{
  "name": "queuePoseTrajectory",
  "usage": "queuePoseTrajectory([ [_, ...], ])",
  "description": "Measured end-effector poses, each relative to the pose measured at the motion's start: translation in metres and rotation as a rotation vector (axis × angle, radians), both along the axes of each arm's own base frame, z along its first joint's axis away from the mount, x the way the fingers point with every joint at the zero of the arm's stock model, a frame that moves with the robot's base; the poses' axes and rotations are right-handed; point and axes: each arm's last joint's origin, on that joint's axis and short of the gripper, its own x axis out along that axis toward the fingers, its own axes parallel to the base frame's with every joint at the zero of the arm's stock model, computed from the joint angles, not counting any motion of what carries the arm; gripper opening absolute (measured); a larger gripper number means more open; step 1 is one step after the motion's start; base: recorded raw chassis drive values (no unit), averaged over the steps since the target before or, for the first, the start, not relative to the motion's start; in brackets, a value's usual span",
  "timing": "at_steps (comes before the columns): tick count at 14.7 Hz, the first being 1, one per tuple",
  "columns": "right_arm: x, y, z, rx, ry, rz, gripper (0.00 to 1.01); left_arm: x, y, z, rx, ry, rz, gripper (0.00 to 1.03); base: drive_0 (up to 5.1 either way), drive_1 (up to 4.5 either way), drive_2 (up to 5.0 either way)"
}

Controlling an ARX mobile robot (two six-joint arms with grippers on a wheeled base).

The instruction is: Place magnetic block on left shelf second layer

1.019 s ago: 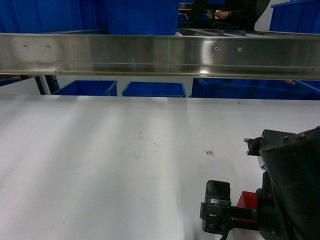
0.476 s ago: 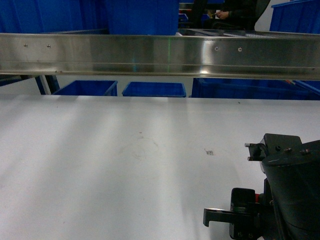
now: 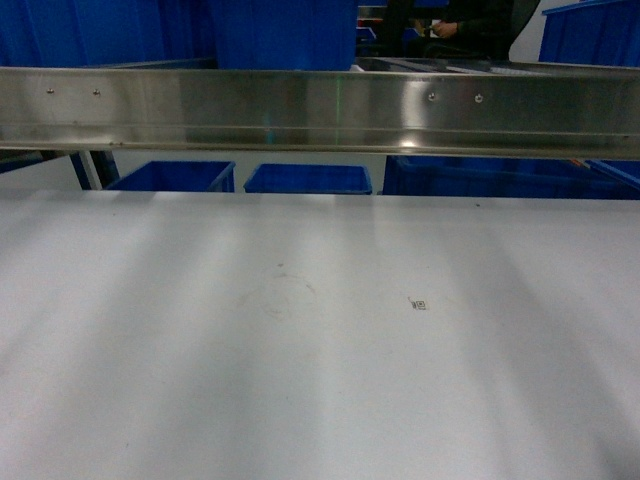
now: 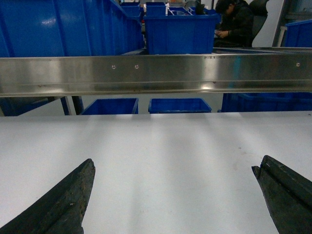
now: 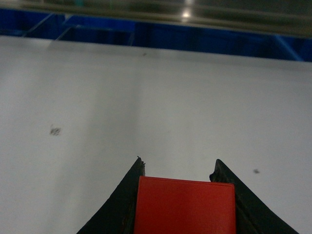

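Note:
The magnetic block, a plain red cube, fills the bottom of the right wrist view, clamped between the two dark fingers of my right gripper, which is shut on it above the white tabletop. Neither the block nor either gripper appears in the head view. In the left wrist view my left gripper stands wide open over the tabletop with nothing between its fingers. The left shelf second layer is out of view.
A long steel rail runs across the far edge of the white tabletop. Behind it stand several blue bins, with larger blue bins higher up. A seated person is at the far back right.
My right arm, holding the red block, has pulled back down and out of the head view at the bottom right. The tabletop shows nothing new.

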Motion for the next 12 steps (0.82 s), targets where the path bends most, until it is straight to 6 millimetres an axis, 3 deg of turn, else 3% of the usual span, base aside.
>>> queuePoseTrajectory([
  [2,-0.015,-0.026,0.022,0.004,-0.091,-0.052,0.34,0.0,0.0,0.0,0.0,0.0,0.0,0.98,0.0,0.0,0.0],
  [6,-0.024,-0.012,0.019,0.014,-0.085,-0.011,0.34,0.0,0.0,0.0,0.0,0.0,0.0,0.98,0.0,0.0,0.0],
  [12,-0.027,-0.017,0.022,0.017,-0.11,-0.02,0.33,0.0,0.0,0.0,0.0,0.0,0.0,0.98,0.0,0.0,0.0],
])
